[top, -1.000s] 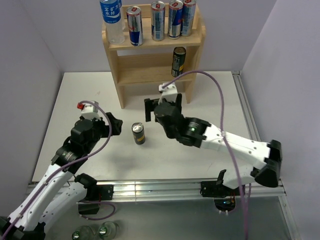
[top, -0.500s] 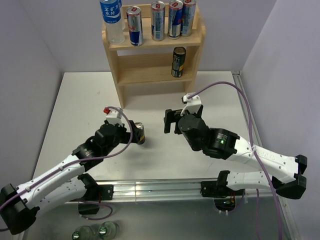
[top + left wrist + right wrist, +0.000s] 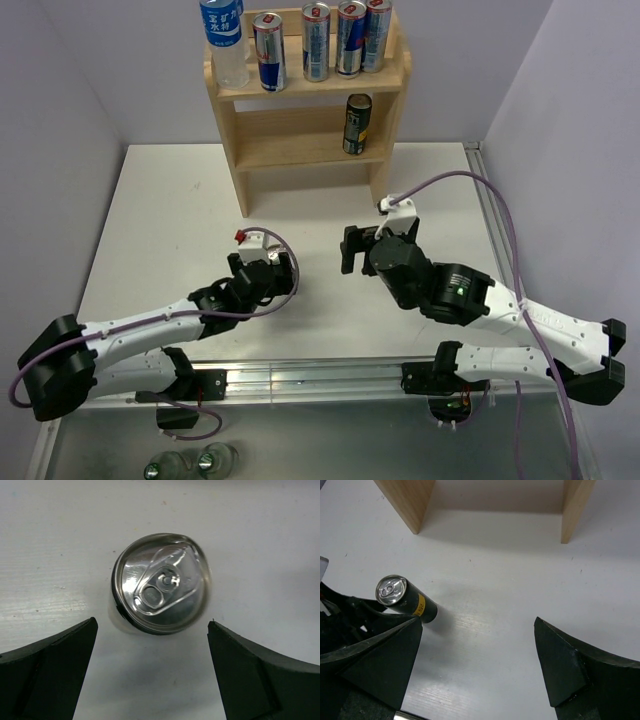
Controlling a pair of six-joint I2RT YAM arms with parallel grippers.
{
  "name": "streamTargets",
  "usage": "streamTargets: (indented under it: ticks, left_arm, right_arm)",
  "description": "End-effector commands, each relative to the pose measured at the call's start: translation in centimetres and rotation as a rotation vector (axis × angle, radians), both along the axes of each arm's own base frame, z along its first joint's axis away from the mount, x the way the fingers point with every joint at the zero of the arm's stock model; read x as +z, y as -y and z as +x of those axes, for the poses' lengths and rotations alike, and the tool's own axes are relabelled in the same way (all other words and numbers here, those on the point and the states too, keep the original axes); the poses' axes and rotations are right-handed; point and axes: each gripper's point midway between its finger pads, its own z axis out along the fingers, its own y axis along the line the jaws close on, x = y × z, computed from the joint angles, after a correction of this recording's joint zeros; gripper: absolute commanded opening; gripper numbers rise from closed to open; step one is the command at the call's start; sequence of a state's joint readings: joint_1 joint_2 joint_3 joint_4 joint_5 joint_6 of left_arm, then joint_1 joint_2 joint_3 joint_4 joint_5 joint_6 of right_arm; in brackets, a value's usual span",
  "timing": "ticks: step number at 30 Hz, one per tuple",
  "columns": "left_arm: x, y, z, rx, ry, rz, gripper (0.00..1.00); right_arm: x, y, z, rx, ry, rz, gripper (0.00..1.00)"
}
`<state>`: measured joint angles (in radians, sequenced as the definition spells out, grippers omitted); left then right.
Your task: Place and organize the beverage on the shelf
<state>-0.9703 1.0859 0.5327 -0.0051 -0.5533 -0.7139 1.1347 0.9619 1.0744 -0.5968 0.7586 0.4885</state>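
Observation:
A black can with a yellow label (image 3: 405, 600) stands upright on the white table; the left wrist view shows its silver top (image 3: 160, 582) from above. My left gripper (image 3: 152, 622) is open and hovers close to it, with the can just ahead of the fingertips; in the top view the gripper (image 3: 276, 270) hides most of the can. My right gripper (image 3: 355, 248) is open and empty, to the right of the can, and faces the shelf's legs (image 3: 405, 502). The wooden shelf (image 3: 290, 150) holds a water bottle (image 3: 222, 40) and several cans on top, and one black can (image 3: 357, 123) on the lower tier.
A metal rail (image 3: 320, 378) runs along the table's near edge. Grey walls close in the left, back and right sides. Bottle tops (image 3: 190, 465) show below the table's front.
My left arm has swung right and down until its gripper is at the can. My right arm has drawn back from the shelf, towards the right.

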Motion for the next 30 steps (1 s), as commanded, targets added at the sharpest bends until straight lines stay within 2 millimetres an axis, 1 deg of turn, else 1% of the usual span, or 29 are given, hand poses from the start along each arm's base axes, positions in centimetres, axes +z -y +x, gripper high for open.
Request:
streamTargets:
  ticks: [1, 5, 7, 9, 10, 11, 12, 13, 14, 16, 18, 19, 21, 22, 24, 25, 26, 27, 28, 30]
  left_arm:
    - [0.5, -0.2, 1.5, 0.095, 0.050, -0.025, 0.99]
    - [-1.2, -0.2, 2.1, 0.123, 0.050, 0.015, 0.99]
    - [-1.4, 0.0, 2.5, 0.137, 0.055, 0.016, 0.99]
    - [-2.9, -0.8, 3.1, 0.233, 0.017, 0.035, 0.99]
    - [-3.0, -0.8, 3.3, 0.259, -0.007, 0.057, 0.99]
    - [-4.4, -0.7, 3.4, 0.270, -0.031, 0.090, 0.99]
    - [-4.7, -0.1, 3.5, 0.249, -0.040, 0.090, 0.99]
    - [-4.7, 0.6, 3.8, 0.233, -0.026, 0.062, 0.99]
    - [-4.7, 0.8, 3.8, 0.220, -0.019, 0.057, 0.98]
    - [-4.5, 0.7, 3.9, 0.222, 0.000, 0.043, 0.98]
    - [-4.0, 0.9, 4.4, 0.219, 0.033, 0.045, 0.93]
    - [-3.7, 1.1, 4.6, 0.217, 0.042, 0.045, 0.84]
    - [-3.7, 1.2, 4.9, 0.212, 0.054, 0.064, 0.73]
    - [-3.4, 1.5, 5.2, 0.212, 0.059, 0.065, 0.60]
    - [-3.7, 1.7, 5.4, 0.208, 0.053, 0.086, 0.47]
    - [-3.5, 1.9, 5.6, 0.210, 0.054, 0.083, 0.26]
    - [-3.8, 2.0, 5.7, 0.209, 0.049, 0.093, 0.15]
    - [-3.7, 2.2, 5.8, 0.211, 0.047, 0.096, 0.06]
    - [-3.9, 2.2, 5.9, 0.213, 0.045, 0.108, 0.01]
    - [-3.2, 2.6, 6.2, 0.205, 0.055, 0.105, 0.00]
  right_arm:
    - [0.0, 1.4, -0.6, -0.032, -0.002, 0.036, 1.00]
    - [-0.2, 2.3, -1.0, -0.038, -0.008, 0.051, 1.00]
    - [-0.5, 2.6, -1.2, -0.042, -0.017, 0.048, 1.00]
    - [-0.6, 2.6, -1.3, -0.039, -0.020, 0.049, 1.00]
    - [-0.9, 2.7, -1.3, -0.040, -0.022, 0.046, 1.00]
    - [-1.0, 2.7, -1.3, -0.041, -0.021, 0.049, 1.00]
    - [-1.1, 2.7, -1.3, -0.040, -0.023, 0.048, 1.00]
    - [-1.2, 2.6, -1.3, -0.039, -0.023, 0.049, 1.00]
    - [-1.4, 2.6, -1.3, -0.040, -0.024, 0.042, 1.00]
    - [-1.3, 2.5, -1.3, -0.036, -0.023, 0.037, 1.00]
    - [-1.2, 2.5, -1.2, -0.032, -0.020, 0.027, 1.00]
    - [-1.3, 2.5, -1.2, -0.034, -0.018, 0.022, 1.00]
    - [-1.4, 2.6, -1.2, -0.029, -0.016, 0.016, 1.00]
    - [-1.5, 2.6, -1.2, -0.030, -0.015, 0.014, 1.00]
    - [-1.5, 2.7, -1.2, -0.027, -0.014, 0.012, 1.00]
    - [-1.5, 2.7, -1.2, -0.029, -0.012, 0.012, 1.00]
    - [-1.5, 2.8, -1.2, -0.029, -0.011, 0.012, 1.00]
    - [-1.6, 2.8, -1.2, -0.028, -0.010, 0.010, 1.00]
    - [-1.6, 2.8, -1.2, -0.027, -0.008, 0.011, 1.00]
    - [-1.7, 2.9, -1.2, -0.029, -0.006, 0.008, 1.00]
